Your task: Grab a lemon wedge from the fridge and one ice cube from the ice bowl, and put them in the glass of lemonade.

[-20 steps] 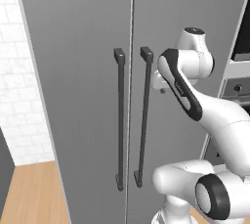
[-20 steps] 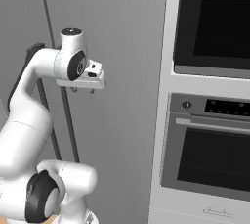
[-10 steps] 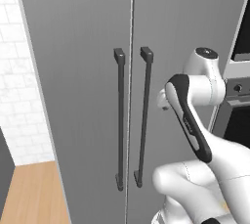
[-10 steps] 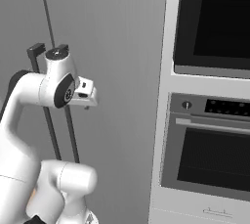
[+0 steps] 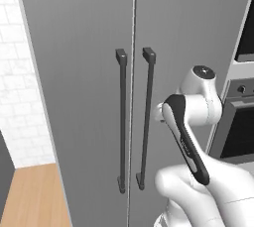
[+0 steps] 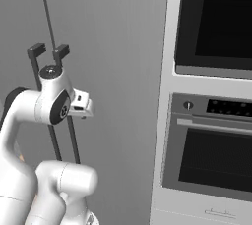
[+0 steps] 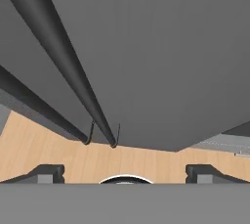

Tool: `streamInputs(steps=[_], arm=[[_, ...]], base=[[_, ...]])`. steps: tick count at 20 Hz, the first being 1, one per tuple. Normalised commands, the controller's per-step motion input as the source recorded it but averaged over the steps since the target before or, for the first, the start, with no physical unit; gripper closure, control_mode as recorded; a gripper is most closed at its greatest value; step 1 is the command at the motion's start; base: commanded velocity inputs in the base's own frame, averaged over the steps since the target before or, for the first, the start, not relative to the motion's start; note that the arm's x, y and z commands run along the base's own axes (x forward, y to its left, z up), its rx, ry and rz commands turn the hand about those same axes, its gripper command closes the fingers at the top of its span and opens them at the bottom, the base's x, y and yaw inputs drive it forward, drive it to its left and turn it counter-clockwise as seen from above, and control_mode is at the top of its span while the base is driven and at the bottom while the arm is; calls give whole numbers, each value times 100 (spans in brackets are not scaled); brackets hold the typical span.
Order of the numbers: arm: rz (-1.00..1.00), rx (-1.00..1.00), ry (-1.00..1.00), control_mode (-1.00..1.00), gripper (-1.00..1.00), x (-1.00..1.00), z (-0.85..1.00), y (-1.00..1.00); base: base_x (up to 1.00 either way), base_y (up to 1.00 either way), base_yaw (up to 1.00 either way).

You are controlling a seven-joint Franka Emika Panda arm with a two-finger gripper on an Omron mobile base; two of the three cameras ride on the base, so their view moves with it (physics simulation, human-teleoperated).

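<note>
1. Faced the grey fridge, both doors shut, beside the oven column.
2. Hung the gripper near the right door handle, jaws spread wide, gripping nothing.
3. Judged task barely begun: wedge, ice both pending.

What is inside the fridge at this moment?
Nothing inside can be seen: both fridge doors are shut, their handles side by side at the seam. Shelves and any lemon wedge are covered. The gripper is open, looking down along the door.
</note>
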Motion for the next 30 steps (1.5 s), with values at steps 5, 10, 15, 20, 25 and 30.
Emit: streamInputs(steps=[5,10,15,20,25,30], arm=[[0,0,0,100,-100,0,0,0],[0,0,0,100,-100,0,0,0],[0,0,0,100,-100,0,0,0],[0,0,0,100,-100,0,0,0],[0,0,0,100,-100,0,0,0],[0,0,0,100,-100,0,0,0]], base=[[-32,15,-13],[-50,11,-12],[-58,24,0],[-25,46,0],[-4,60,0],[-13,-14,0]])
